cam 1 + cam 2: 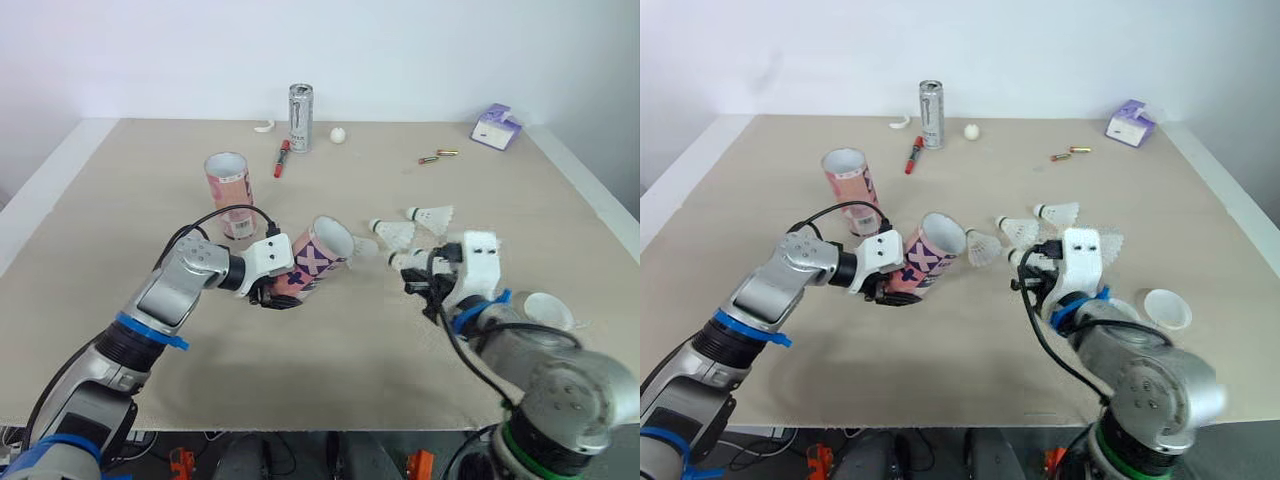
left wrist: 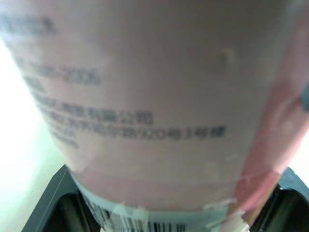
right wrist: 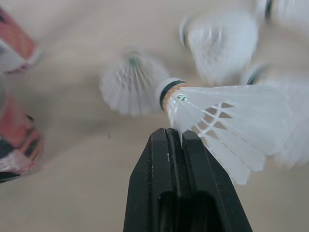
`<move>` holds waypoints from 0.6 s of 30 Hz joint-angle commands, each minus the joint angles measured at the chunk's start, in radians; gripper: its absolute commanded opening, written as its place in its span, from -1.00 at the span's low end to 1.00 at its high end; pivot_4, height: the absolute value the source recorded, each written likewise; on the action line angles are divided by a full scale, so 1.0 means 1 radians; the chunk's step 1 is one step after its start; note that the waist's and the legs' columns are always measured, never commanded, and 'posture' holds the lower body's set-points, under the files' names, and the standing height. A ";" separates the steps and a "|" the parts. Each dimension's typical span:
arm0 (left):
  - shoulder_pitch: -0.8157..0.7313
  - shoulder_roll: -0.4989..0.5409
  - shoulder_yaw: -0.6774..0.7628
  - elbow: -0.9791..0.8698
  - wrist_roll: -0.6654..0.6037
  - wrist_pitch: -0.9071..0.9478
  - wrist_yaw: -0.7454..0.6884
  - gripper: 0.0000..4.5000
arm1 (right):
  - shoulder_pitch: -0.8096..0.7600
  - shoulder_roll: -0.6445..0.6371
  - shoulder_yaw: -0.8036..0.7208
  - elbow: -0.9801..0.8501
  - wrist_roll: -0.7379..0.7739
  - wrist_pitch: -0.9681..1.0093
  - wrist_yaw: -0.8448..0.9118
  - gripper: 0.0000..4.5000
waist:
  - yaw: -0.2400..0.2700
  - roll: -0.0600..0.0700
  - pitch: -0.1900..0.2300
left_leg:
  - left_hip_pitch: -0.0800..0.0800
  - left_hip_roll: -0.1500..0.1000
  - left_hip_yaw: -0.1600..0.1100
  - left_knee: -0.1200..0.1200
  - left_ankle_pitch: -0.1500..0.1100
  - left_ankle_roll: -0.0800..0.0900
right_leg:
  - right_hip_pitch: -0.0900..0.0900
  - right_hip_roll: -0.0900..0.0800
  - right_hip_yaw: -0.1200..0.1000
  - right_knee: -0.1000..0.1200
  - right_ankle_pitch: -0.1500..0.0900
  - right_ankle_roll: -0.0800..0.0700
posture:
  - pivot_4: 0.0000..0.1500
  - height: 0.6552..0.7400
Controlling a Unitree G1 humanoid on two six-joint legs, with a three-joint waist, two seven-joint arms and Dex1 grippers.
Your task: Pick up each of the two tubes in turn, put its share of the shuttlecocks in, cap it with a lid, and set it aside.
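Tilted tube clamped in the left gripper, near the tabletop's middle.
Left wrist view: black fingers grip its base from both sides. Right wrist view: right gripper pinched tight on a shuttlecock by its feathers, other shuttlecocks lying near.

The tube I hold: printed paper wrap, slight sheen, clear tape wrinkled at one end. Shuttlecock: white plastic-looking ribbed skirt, matt; white base with a dark green band. My right gripper: fingers smooth black plastic, semi-matt. Can: bare metal, glossy. Table: beige, matt, finely textured.
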 commanded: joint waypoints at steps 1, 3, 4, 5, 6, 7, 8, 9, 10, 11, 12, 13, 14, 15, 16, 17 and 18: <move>-0.024 0.005 0.000 0.018 0.006 -0.017 -0.009 0.42 | -0.048 -0.258 -0.021 -0.092 0.091 -0.032 0.197 -0.97 | 0.000 0.000 0.000 | 0.000 -0.001 0.000 0.000 0.000 0.000 | 0.000 0.000 0.000 0.000 0.000 0.000 | 1.00 1.00; -0.031 0.007 -0.011 0.030 0.009 -0.036 -0.026 0.42 | -0.050 -0.398 -0.011 -0.088 0.104 -0.125 0.302 -0.97 | -0.001 -0.001 -0.001 | 0.001 -0.001 0.000 -0.001 -0.001 0.001 | 0.001 0.000 0.000 -0.001 -0.001 0.001 | 1.00 1.00; -0.036 0.007 -0.022 0.040 0.018 -0.057 -0.032 0.42 | -0.052 -0.475 -0.003 -0.078 0.091 -0.181 0.351 -0.97 | 0.000 -0.001 -0.001 | 0.001 0.000 -0.002 -0.001 -0.001 0.001 | 0.002 0.001 0.000 -0.002 -0.001 0.000 | 1.00 1.00; -0.043 0.007 -0.032 0.054 0.031 -0.081 -0.035 0.42 | -0.052 -0.545 0.014 -0.071 0.072 -0.256 0.410 -0.97 | 0.000 0.000 0.000 | 0.001 0.000 -0.002 -0.001 -0.001 0.002 | 0.002 0.002 0.000 -0.002 -0.002 0.001 | 1.00 1.00; -0.048 0.007 -0.038 0.067 0.041 -0.100 -0.036 0.42 | -0.046 -0.591 0.027 -0.062 0.056 -0.314 0.450 -0.97 | 0.000 0.001 0.000 | 0.001 0.000 -0.002 -0.001 -0.001 0.002 | 0.002 0.001 0.001 -0.002 -0.002 0.001 | 1.00 1.00; -0.054 0.008 -0.045 0.081 0.052 -0.121 -0.039 0.42 | -0.051 -0.629 0.039 -0.044 0.050 -0.360 0.486 -0.97 | 0.000 0.000 -0.001 | 0.001 0.000 -0.002 -0.002 -0.001 0.002 | 0.002 0.002 0.001 -0.002 -0.002 0.001 | 1.00 1.00; -0.059 0.008 -0.049 0.092 0.059 -0.139 -0.044 0.42 | -0.054 -0.669 0.065 -0.028 0.018 -0.435 0.525 -0.97 | 0.000 0.000 -0.001 | 0.001 0.000 -0.003 -0.001 -0.001 0.002 | 0.002 0.002 0.000 -0.002 -0.002 0.001 | 1.00 1.00; -0.065 0.007 -0.052 0.102 0.065 -0.153 -0.049 0.42 | -0.059 -0.711 0.096 -0.008 -0.022 -0.523 0.573 -0.97 | 0.000 0.000 -0.001 | 0.001 0.000 -0.003 -0.001 -0.001 0.002 | 0.002 0.002 0.000 -0.002 -0.002 0.001 | 1.00 1.00; -0.071 0.005 -0.054 0.112 0.069 -0.162 -0.054 0.42 | -0.063 -0.756 0.131 0.011 -0.067 -0.606 0.619 -0.97 | 0.000 0.000 0.000 | 0.001 0.000 -0.002 -0.001 -0.001 0.002 | 0.002 0.002 0.001 -0.002 -0.002 0.001 | 1.00 1.00; -0.076 0.002 -0.054 0.119 0.071 -0.168 -0.058 0.42 | -0.072 -0.785 0.167 0.033 -0.115 -0.698 0.659 -0.97 | 0.000 0.000 0.000 | 0.001 0.000 -0.002 0.000 -0.001 0.002 | 0.002 0.001 0.001 -0.002 -0.002 0.002 | 1.00 1.00; -0.081 -0.001 -0.055 0.125 0.072 -0.170 -0.061 0.42 | -0.089 -0.799 0.199 0.059 -0.153 -0.777 0.688 -0.97 | 0.000 0.000 0.000 | 0.001 0.000 -0.001 0.000 0.000 0.003 | 0.002 0.001 0.001 -0.002 -0.001 0.003 | 1.00 1.00; -0.085 -0.003 -0.056 0.128 0.071 -0.172 -0.067 0.42 | -0.109 -0.810 0.232 0.084 -0.187 -0.840 0.711 -0.97 | 0.000 0.000 0.000 | 0.001 0.000 -0.001 0.000 0.000 0.003 | 0.002 0.001 0.001 -0.002 -0.001 0.003 | 1.00 1.00; -0.088 -0.005 -0.057 0.129 0.071 -0.172 -0.072 0.42 | -0.128 -0.817 0.266 0.108 -0.221 -0.907 0.739 -0.97 | 0.000 0.000 0.000 | 0.002 0.000 0.000 0.001 0.000 0.003 | 0.002 0.001 0.001 -0.002 0.000 0.004 | 1.00 1.00; -0.091 -0.009 -0.057 0.127 0.070 -0.169 -0.076 0.42 | -0.156 -0.819 0.311 0.132 -0.258 -0.969 0.767 -0.97 | 0.000 0.000 0.000 | 0.001 0.000 0.000 0.001 0.000 0.003 | 0.002 0.001 0.001 -0.002 0.000 0.005 | 1.00 1.00; -0.094 -0.014 -0.056 0.122 0.068 -0.163 -0.081 0.42 | -0.187 -0.809 0.365 0.163 -0.300 -1.031 0.792 -0.97 | -0.001 0.000 0.000 | 0.001 0.000 0.001 0.002 0.000 0.003 | 0.002 0.001 0.002 -0.002 0.000 0.005 | 1.00 1.00; -0.096 -0.017 -0.055 0.118 0.066 -0.159 -0.084 0.42 | -0.208 -0.799 0.403 0.188 -0.331 -1.075 0.811 -0.97 | 0.000 0.000 0.000 | 0.001 0.000 0.001 0.002 0.000 0.003 | 0.002 0.001 0.002 -0.002 0.000 0.005 | 1.00 1.00; -0.096 -0.019 -0.054 0.114 0.066 -0.155 -0.086 0.42 | -0.222 -0.800 0.439 0.209 -0.368 -1.128 0.841 -0.97 | 0.000 0.000 0.000 | 0.001 0.000 0.002 0.003 0.000 0.003 | 0.002 0.001 0.002 -0.002 0.001 0.005 | 1.00 1.00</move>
